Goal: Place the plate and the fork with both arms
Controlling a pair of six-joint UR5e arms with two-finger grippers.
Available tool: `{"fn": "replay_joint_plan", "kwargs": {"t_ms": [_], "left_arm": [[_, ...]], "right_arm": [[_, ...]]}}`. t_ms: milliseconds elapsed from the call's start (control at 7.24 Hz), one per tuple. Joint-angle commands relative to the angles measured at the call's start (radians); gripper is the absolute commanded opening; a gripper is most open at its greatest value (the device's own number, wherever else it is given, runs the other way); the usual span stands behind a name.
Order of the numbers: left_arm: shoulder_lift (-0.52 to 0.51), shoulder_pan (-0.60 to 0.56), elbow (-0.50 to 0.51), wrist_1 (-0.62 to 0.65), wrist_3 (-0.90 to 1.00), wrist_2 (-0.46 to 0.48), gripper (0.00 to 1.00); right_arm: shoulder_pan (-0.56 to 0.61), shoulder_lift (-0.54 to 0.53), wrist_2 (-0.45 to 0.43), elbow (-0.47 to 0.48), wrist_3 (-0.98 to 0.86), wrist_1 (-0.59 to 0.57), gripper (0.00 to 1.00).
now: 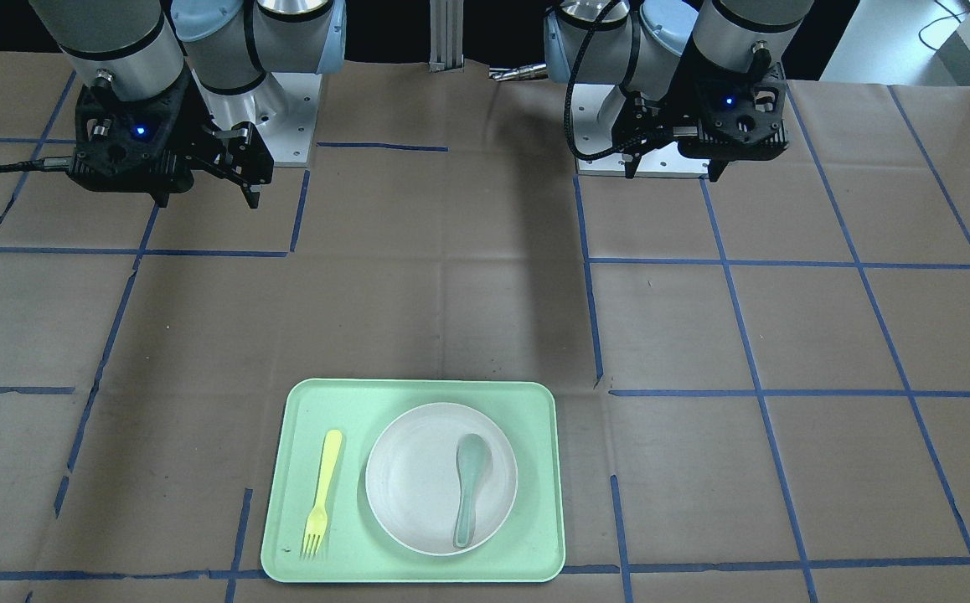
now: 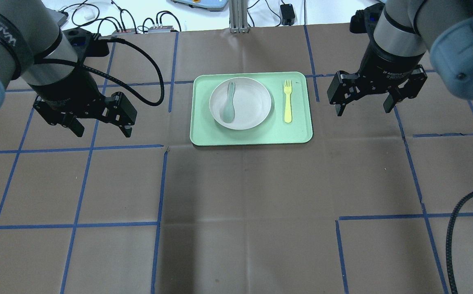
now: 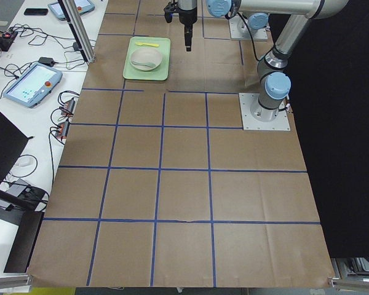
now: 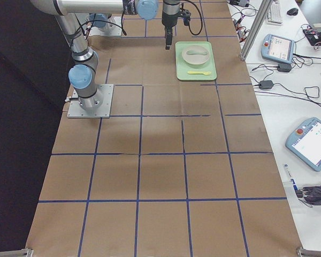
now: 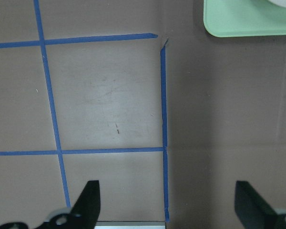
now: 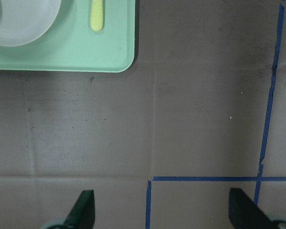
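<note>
The off-white plate [image 2: 255,104] sits in the mint-green tray [image 2: 253,136] at the table's far middle, with a grey-green spoon [image 2: 228,102] lying in it. The pale-yellow fork [image 2: 288,102] lies in the tray beside the plate, on my right side. My left gripper [image 2: 103,131] is open and empty, hovering left of the tray. My right gripper [image 2: 363,111] is open and empty, hovering right of the tray. The right wrist view shows the tray corner [image 6: 62,52], part of the plate [image 6: 19,24] and the fork's handle [image 6: 97,14]. The left wrist view shows only a tray corner [image 5: 248,19] and a sliver of the plate.
The table is covered in brown paper with blue tape lines. Both arm bases stand at the robot's side of the table. Cables, tablets and an aluminium post [image 2: 236,16] lie beyond the far edge.
</note>
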Motion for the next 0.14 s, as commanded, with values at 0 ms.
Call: {"fn": "replay_joint_plan", "kwargs": {"t_ms": [0], "left_arm": [[0.000, 0.000, 0.000, 0.000, -0.001, 0.000, 1.00]], "right_arm": [[0.000, 0.000, 0.000, -0.001, 0.000, 0.000, 1.00]]}}
